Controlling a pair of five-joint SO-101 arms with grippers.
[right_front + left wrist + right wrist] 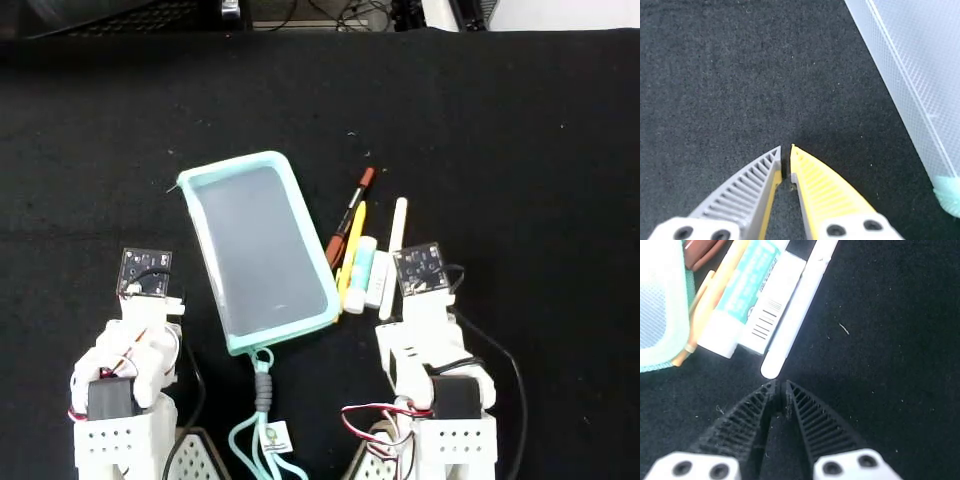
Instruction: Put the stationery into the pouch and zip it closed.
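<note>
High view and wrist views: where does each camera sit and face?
High: overhead, looking down at the table; left arm and right arm show.
Left wrist: on that arm, looking past the left end effector at the table.
Right wrist: likewise, past the right end effector at the white pen.
All three show the pouch.

Blk cloth (520, 130) over tbl; dark cables (340, 12) bunched at far edge, white surface (560, 12) at far-R corner

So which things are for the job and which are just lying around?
For the job: pouch, brown pen, yellow pen, glue stick, white tube, white pen.
Just lying about: cables past the table's far edge, black cloth.
</note>
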